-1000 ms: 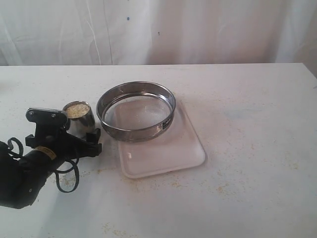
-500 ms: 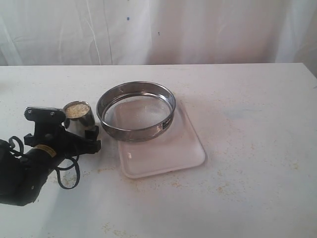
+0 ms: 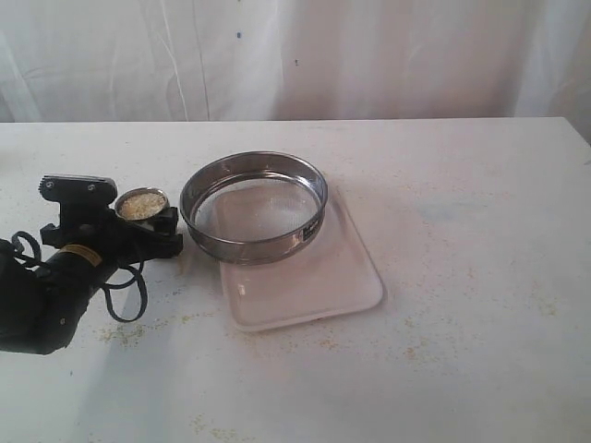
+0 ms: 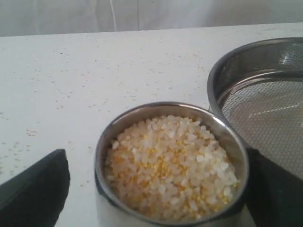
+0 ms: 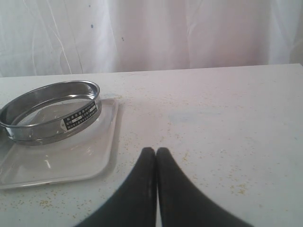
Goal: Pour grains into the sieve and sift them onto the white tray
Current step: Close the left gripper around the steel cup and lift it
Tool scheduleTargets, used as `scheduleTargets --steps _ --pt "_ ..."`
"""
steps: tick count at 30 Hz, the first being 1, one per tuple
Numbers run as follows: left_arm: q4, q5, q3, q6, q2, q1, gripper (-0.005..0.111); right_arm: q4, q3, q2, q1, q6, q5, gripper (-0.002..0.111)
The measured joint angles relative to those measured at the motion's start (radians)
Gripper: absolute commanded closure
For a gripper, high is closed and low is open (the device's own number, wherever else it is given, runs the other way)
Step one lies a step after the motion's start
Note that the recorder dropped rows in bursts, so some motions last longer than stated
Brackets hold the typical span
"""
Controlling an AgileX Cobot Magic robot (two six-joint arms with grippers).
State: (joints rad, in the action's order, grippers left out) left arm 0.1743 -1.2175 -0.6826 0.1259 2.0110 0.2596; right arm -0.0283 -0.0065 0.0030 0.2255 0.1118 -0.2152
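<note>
The grains [image 4: 170, 165] lie heaped in a small steel cup [image 4: 166, 109], pale whitish kernels mixed with finer yellow meal, filling it nearly to the rim; in the exterior view the cup stands on the left part of the table [image 3: 462, 277], just beside the sieve [image 3: 254, 247] and on its left. The left gripper [image 3: 138, 226] straddles the cup with its jaws spread wide; the left wrist view shows one of its dark fingers [image 4: 35, 189] standing clear of the cup wall with bare table between them, while the other comes right up to the rim, and whether it touches I cannot tell; nothing is clamped.

The sieve is a wide, shallow steel ring with a fine mesh bottom and a small dark label [image 5: 81, 117] on its side; it rests upright on the far end of the white tray [image 3: 314, 286], its left side reaching out past the tray's edge, and the tray's white shows through the mesh; the nearer part of the tray lies uncovered.

The right gripper [image 5: 156, 156] is seen only in its own wrist view; its two dark fingertips are pressed together with nothing between them, above the table and well apart from the tray. The table is white and dusted with faint yellowish specks; a pale curtain [image 3: 369, 55] hangs behind it.
</note>
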Motion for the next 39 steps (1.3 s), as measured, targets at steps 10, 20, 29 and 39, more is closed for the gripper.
scheduleTargets --steps 10,20,29,39 --pt "-0.006 0.013 -0.027 0.002 0.004 -0.009 0.012 0.000 0.000 0.000 0.000 0.000 0.000 0.108" --pt "-0.008 0.003 -0.028 0.010 0.066 -0.014 0.012 0.000 0.000 0.000 0.000 0.000 0.000 0.108" --pt "-0.008 0.003 -0.033 0.010 0.068 -0.014 0.012 0.000 0.000 0.000 0.000 0.000 0.000 0.108" --pt "-0.006 0.001 -0.061 0.012 0.071 -0.014 0.012 0.000 0.000 0.000 0.000 0.000 0.000 0.108"
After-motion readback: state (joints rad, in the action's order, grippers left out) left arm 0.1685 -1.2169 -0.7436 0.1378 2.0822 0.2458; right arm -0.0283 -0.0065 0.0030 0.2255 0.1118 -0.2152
